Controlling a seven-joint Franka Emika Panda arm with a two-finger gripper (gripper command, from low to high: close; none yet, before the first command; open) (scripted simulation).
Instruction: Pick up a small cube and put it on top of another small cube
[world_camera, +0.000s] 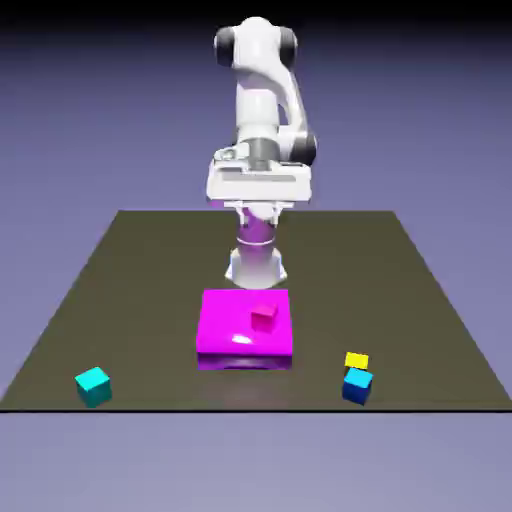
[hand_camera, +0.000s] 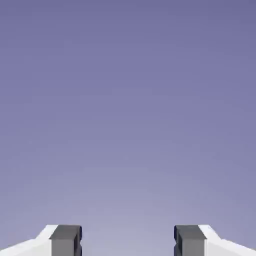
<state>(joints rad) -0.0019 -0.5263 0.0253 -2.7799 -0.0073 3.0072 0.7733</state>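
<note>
Dark surface (world_camera: 130, 290) carries everything. Largest, a magenta slab (world_camera: 232, 322) sits centre; my claw (hand_camera: 128, 240) stands apart, empty, facing only backdrop. The blue cube (world_camera: 357, 385) is near the exterior view's right front, touching a yellow cube (world_camera: 356, 359); the turquoise cube (world_camera: 93, 385) sits well apart, left. Both look rigid, light; I'd pinch opposite flat sides. No writing shows.

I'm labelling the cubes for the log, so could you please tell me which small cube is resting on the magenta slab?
The small magenta cube: it alone sits on the magenta slab. The turquoise, yellow and dark blue cubes rest on the table.
</note>
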